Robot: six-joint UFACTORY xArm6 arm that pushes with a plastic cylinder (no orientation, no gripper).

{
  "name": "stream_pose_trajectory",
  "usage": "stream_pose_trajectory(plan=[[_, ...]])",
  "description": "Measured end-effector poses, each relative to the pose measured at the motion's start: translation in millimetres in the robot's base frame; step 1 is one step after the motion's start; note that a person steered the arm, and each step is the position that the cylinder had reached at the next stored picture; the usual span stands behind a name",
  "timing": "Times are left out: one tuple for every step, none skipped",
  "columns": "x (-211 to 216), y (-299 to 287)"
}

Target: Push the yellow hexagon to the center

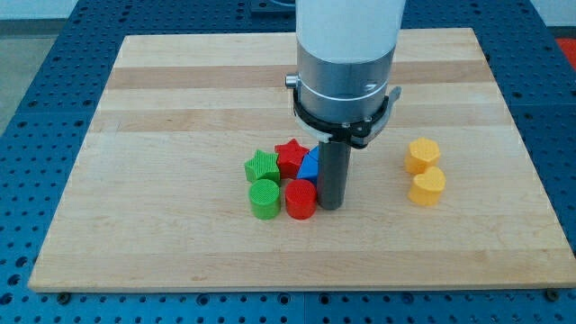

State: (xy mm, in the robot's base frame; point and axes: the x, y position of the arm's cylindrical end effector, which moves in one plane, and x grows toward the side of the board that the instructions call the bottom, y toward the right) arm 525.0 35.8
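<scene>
The pale wooden board (pixel 180 90) under my matt dark rod tip (pixel 330 206) shows smooth, lightly banded grain. Just beside the tip, the red plastic cylinder (pixel 301 199) and green plastic cylinder (pixel 265 198) have ridged, matt surfaces. The brushed metal collar (pixel 342 85) above the tip looks satiny.

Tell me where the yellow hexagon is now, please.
The yellow hexagon sits at the view's right on the board, touching the other yellow block below it, apart from my tip.
</scene>
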Motion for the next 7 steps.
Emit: stream_pose_trajectory(plan=[[13,51],[7,77],[-37,79],[-34,78],[37,81],[92,115],[18,150]])
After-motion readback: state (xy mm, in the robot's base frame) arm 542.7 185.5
